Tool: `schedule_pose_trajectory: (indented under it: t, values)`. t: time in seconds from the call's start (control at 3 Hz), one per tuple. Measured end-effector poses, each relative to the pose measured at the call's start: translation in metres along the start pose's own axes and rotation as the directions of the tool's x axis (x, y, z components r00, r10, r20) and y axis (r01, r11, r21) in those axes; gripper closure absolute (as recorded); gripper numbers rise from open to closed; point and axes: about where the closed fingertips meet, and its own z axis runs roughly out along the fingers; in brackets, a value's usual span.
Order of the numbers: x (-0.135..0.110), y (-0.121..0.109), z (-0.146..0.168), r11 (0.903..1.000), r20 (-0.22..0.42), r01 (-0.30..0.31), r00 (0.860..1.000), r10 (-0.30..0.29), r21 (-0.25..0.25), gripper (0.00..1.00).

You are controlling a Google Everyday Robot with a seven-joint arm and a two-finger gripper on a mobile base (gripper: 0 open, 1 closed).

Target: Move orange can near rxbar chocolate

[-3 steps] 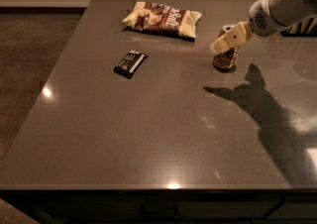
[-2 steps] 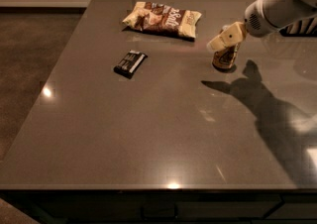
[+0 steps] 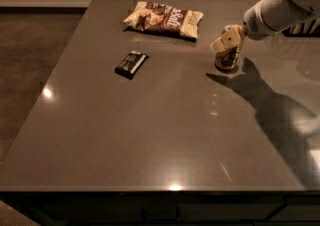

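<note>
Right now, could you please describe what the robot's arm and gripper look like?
The arm is smooth, rounded and white, narrowing to a wrist with a dark ring. The gripper, by the orange can towards the right of the table, is pale cream and blocky. I see no cables or markings.

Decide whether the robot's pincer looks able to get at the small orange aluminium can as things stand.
Probably yes. The pincer sits right at the top of the small orange aluminium can, which stands upright on the dark grey table, with nothing between them.
</note>
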Motion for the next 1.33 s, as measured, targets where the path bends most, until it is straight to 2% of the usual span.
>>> schedule_pose_trajectory:
  t: [0.67, 1.0, 1.33]
  values:
    - [-0.008, 0.021, 0.003, 0.9982, 0.002, 0.028, 1.0, -0.028, -0.054, 0.64]
    - [-0.026, 0.054, 0.001, 0.9882, 0.019, 0.103, 0.995, -0.102, -0.113, 0.87]
    - [-0.051, 0.101, 0.004, 0.9585, 0.043, 0.208, 0.978, -0.204, -0.195, 1.0]
